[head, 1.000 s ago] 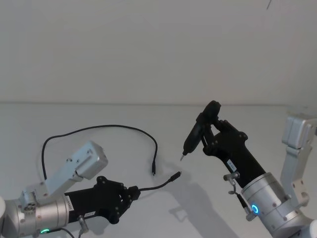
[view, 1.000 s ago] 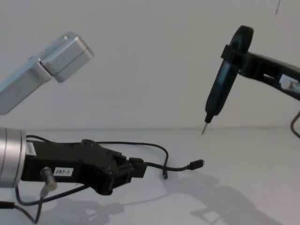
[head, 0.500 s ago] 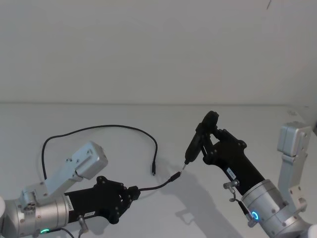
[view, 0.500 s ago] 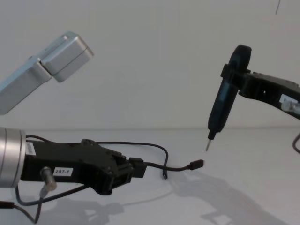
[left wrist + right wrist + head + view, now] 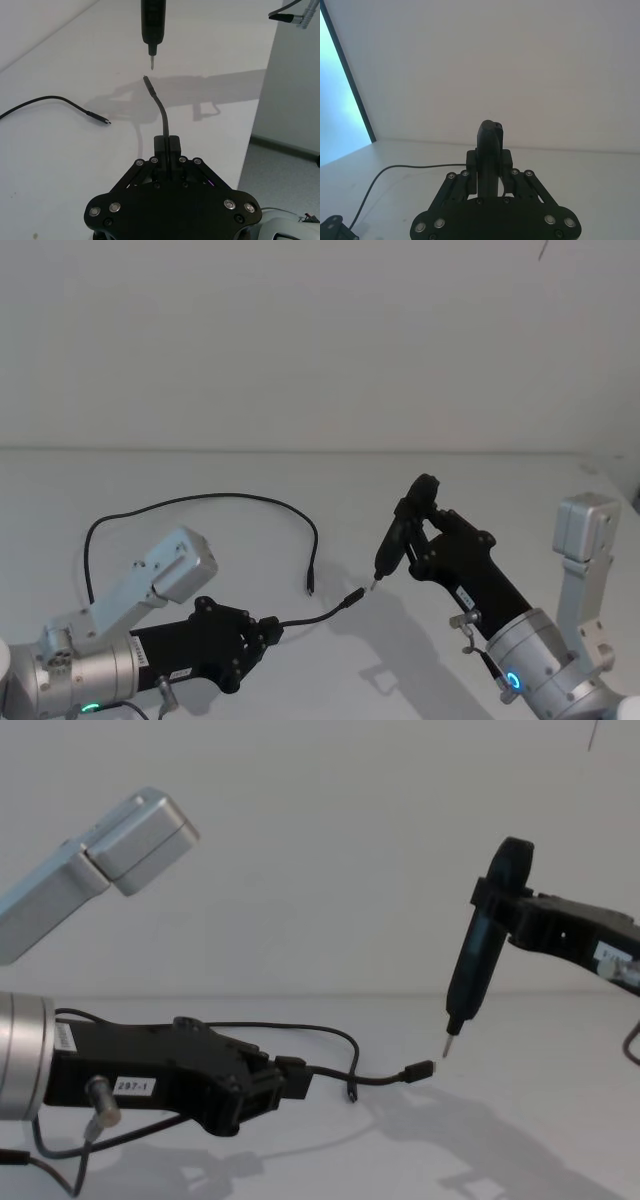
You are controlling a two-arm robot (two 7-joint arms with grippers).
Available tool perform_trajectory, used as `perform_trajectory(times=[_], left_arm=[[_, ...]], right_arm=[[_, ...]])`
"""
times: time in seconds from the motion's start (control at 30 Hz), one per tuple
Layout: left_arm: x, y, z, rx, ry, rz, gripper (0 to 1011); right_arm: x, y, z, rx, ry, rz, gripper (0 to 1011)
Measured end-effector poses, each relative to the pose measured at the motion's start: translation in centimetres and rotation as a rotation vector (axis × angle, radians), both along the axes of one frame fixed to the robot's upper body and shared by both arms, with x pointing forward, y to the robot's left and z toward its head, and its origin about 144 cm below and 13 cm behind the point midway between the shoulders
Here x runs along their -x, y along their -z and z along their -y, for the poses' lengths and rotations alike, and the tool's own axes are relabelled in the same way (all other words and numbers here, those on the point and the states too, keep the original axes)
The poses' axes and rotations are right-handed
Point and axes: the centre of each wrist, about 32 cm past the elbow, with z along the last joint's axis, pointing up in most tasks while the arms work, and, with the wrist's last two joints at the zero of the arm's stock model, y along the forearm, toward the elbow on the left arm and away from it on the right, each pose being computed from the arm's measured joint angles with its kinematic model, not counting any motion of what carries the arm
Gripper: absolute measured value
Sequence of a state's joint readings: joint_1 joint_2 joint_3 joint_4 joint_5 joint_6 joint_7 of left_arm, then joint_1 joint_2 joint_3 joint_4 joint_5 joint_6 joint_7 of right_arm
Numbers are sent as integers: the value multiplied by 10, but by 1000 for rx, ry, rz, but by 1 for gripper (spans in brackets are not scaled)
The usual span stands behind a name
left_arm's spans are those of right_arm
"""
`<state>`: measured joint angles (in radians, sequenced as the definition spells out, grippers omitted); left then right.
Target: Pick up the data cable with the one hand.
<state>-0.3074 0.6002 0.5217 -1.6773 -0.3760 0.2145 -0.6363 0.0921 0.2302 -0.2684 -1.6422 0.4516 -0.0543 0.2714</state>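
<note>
Left tool [image 5: 288, 1078] clamps the data cable [image 5: 230, 494]; right tool [image 5: 418, 532], jaws half hidden, seemingly grips a screwdriver [image 5: 475, 970].

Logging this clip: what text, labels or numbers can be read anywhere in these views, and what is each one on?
"297-1": printed on a white label on the side of the left gripper, which is shut on the data cable.
Too small to read: the print on a second white label, on the right gripper, which is shut on the black screwdriver.
No other text can be read.
</note>
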Motion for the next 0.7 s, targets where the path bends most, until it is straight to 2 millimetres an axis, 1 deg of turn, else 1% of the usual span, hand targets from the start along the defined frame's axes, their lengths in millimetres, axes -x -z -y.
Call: perform_trajectory(times=[0.7], left_arm=[[0,0,0,0,0,0,41]], right_arm=[[-7,12,-3,11,-7,-22,279]])
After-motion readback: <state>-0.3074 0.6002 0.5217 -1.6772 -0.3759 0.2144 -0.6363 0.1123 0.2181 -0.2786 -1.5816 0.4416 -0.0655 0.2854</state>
